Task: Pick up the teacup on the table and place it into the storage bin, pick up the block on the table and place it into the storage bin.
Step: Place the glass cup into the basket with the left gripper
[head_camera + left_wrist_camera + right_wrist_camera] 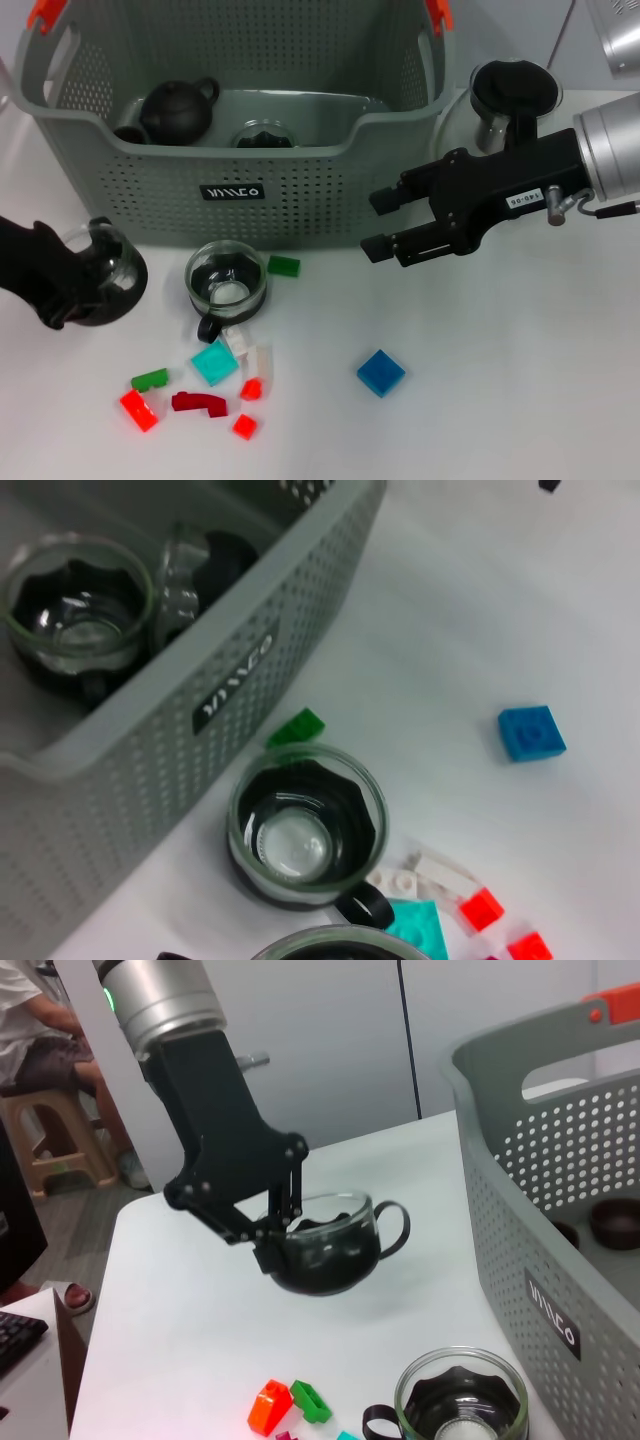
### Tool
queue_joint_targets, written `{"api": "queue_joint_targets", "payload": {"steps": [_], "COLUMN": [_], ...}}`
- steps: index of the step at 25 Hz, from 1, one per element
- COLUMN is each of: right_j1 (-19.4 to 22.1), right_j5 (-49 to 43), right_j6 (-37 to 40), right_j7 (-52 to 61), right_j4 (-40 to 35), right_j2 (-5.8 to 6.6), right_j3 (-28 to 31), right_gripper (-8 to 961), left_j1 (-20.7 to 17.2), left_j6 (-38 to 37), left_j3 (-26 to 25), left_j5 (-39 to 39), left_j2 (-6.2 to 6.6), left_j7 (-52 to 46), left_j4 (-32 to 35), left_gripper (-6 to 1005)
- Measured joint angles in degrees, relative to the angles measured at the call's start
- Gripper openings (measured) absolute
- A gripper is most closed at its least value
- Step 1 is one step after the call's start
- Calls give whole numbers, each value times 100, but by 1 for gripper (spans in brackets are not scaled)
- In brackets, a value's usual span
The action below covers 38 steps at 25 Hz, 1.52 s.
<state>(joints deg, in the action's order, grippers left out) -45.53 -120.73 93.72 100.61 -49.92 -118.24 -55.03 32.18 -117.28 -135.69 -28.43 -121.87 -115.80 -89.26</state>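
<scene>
My left gripper (82, 283) is shut on a glass teacup with a dark inside (108, 272) and holds it above the table at the left; the right wrist view shows the gripper (272, 1243) and cup (330, 1250) lifted clear. A second glass teacup (227, 284) stands on the table before the grey perforated storage bin (300, 195). A blue block (381, 372) lies to the right, a green block (284, 266) by the bin. My right gripper (381, 224) is open and empty, hovering at the bin's right front corner.
Inside the bin are a black teapot (178, 108) and a glass cup (262, 135). A glass pitcher with a black lid (512, 95) stands right of the bin. Teal (214, 362), white, red (138, 409) and dark red blocks lie clustered at the front left.
</scene>
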Motion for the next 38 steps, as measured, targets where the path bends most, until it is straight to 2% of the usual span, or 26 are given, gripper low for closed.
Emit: {"api": "queue_joint_targets", "payload": {"steps": [10,20,22,27,29,30,35,38], "right_j1": [30,13,11,20,38,44,59,61], "right_j5": [7,7,7,6,6,6,6,6], "right_j6": [-21,-31,-30,9,24,32,109,205], "right_j7": [1,6,6,16,19,20,34,44], "right_j4": [71,71,74,81,107,127,165,167], "right_j2": [33,68,72,80,84,87,101,106], "right_j3": [10,22,33,78,89,91,144,213], "right_gripper": [668,667,667,668,668,668,668,668], "left_j1": [66,329,482,1023,1081,1196,1536,1719], "left_j6": [-51,-54,-19,522,682,1095,2088,2717], "left_j3": [-256,-314,-400,-701,-713,-685,-565,-328], "left_j5": [-1128,-2196,-2374,-2534,-2528,-2508,-2372,-2225], "left_j2": [98,332,399,696,737,800,978,1045], "left_j7": [-114,-395,-421,-491,-480,-457,-523,-683], "left_j4": [-301,-138,78,1182,1350,1649,2477,2922], "left_gripper": [63,72,74,79,81,81,86,89]}}
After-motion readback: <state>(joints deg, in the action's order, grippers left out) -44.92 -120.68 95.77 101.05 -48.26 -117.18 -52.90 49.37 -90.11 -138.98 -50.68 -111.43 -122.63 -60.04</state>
